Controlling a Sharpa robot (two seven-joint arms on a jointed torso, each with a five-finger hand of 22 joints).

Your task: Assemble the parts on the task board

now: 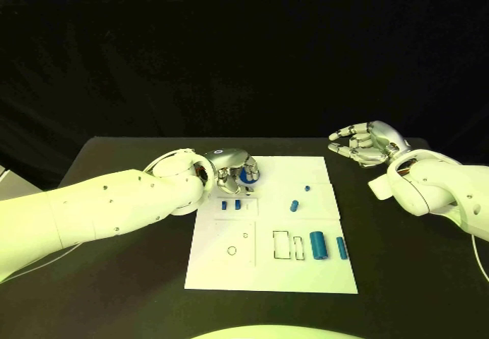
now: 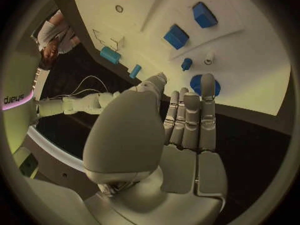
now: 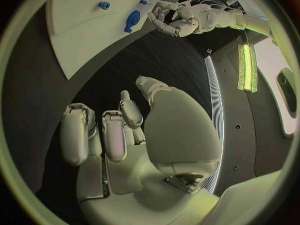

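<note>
Left hand (image 1: 237, 171) at the task board (image 1: 270, 275) far-left corner, fingers open above a round blue part (image 2: 204, 85), not yet gripping; seat it square. Right hand (image 1: 367, 143) empty, curled.

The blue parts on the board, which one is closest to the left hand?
The round blue part right at the left hand's fingertips, at the board's far-left corner; the other blue pieces lie clear of the hand.

1. A matte black rectangular table (image 1: 122, 296) fills the lower half of the head view, its far edge running straight across the picture.
2. Behind the table hangs a dark, softly folded black curtain (image 1: 244, 63), covering the whole backdrop.
3. A pale white object's corner (image 1: 13, 182) shows at the picture's left edge, beside the table.
4. In the right wrist view, a long glowing yellow-green light strip (image 3: 248, 67) stands out against dark surroundings.
</note>
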